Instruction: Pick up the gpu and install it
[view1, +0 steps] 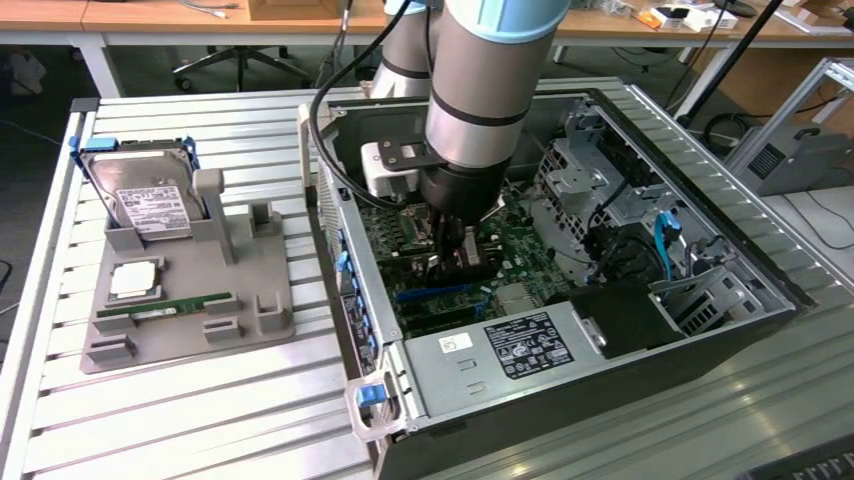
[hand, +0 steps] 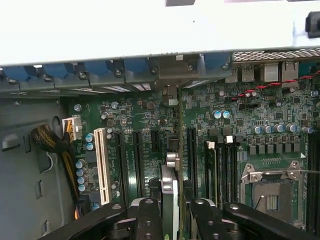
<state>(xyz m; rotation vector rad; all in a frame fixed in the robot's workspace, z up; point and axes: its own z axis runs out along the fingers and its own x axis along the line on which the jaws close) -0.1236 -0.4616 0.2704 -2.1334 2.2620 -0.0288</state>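
1. One robot arm (view1: 481, 90) comes down from the top middle of the exterior view into one open PC case (view1: 747, 260) lying on its side on the slatted table (view1: 200, 420).
2. One tool (hand: 170, 220): in the wrist view its two black fingers (hand: 149, 220) sit at the bottom center, clamped on the thin edge of the gpu (hand: 168, 200). So it's partly closed and holding the card, not wide open.
3. The gpu stands on edge between the fingers, running up from the bottom center of the wrist view. Its silver bracket end points toward the case's rear wall. It sits right over the motherboard (hand: 250, 150), in line with the long black expansion slots. Can't tell if it's actually seated in a slot or just touching it.
4. In the exterior view the card is mostly hidden under the tool (view1: 458, 250), center of frame, inside the case.
5. Slots in the wrist view: one white slot (hand: 101, 165) at left center, then a few long black ones beside it. I won't commit to an exact count for those.
6. One empty CPU socket (hand: 272, 192) at lower right of the wrist view.
7. One grey parts tray (view1: 254, 290) on the left of the exterior view, well apart from the tool. On it: one hard drive (view1: 147, 205) with a white label, one CPU (view1: 136, 280), one green RAM stick (view1: 167, 308).
8. One power supply (view1: 514, 350) with a black label at lower center of the exterior view.
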